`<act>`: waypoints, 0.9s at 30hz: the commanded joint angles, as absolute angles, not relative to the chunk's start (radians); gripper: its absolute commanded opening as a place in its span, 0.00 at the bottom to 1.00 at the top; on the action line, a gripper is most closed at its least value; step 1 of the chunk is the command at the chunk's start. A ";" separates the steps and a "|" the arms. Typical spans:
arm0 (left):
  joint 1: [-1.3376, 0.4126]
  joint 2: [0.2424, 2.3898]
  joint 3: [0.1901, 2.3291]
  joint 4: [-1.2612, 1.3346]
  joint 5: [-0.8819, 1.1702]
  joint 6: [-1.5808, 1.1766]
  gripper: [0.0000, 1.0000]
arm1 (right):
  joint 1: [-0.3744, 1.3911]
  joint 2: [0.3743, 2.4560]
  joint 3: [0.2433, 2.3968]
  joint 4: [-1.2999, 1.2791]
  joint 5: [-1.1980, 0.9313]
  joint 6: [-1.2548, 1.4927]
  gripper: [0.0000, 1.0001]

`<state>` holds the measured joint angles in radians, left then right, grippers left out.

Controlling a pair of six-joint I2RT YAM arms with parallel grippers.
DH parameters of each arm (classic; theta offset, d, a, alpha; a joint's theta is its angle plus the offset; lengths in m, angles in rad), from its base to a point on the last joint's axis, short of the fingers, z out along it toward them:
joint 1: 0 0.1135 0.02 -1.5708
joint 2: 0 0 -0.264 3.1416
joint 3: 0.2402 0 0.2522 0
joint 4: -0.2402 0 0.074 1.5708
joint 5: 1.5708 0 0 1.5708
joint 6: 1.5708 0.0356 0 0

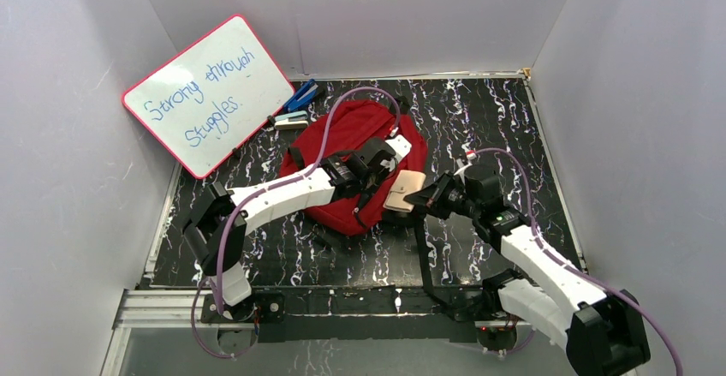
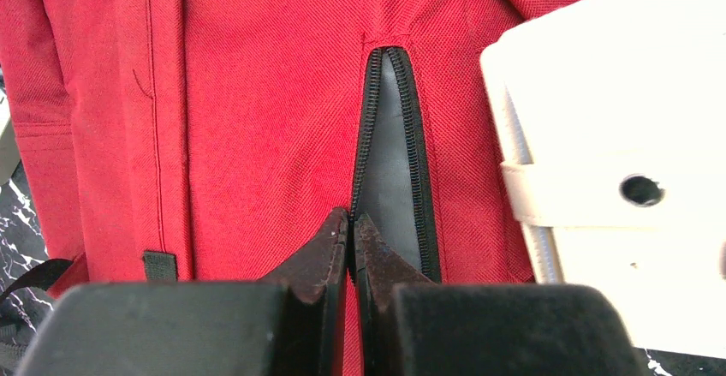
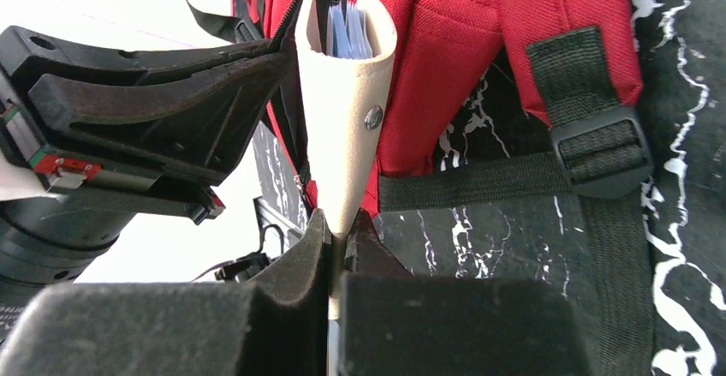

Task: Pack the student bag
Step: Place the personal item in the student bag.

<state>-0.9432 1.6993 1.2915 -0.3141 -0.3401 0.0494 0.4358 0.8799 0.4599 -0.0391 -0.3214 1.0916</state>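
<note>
Left hand [image 2: 352,222] is closed, its tips pinched together at the lip of the zipper slit [image 2: 389,153] on the student bag [image 1: 342,132]. We judge it grips the fabric edge there to keep the pocket mouth open and the soft cloth from sliding. Whether the zipper pull itself sits between the tips, we cannot tell.

Our right hand [image 3: 338,232] is clamped on the narrow folded end of the beige wallet [image 3: 342,110]. Its open end, cards showing, points at the bag's zipper, so we take it to be lined up for the slit.

We see the bag lying flat near the middle of the bench [image 1: 496,119], between the two hands. Its long axis runs roughly away from the arm bases, tilted a little, with the straps trailing toward the near edge.
</note>
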 commanded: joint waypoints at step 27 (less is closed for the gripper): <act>-0.930 1.609 1.310 -0.278 -0.333 0.044 0.00 | 0.462 1.277 0.484 0.421 -0.576 1.160 0.00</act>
<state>-0.9379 1.6722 1.2911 -0.3138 -0.3241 0.0479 0.4549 1.2373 0.4484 0.3370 -0.5163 1.1755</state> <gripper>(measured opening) 0.018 0.057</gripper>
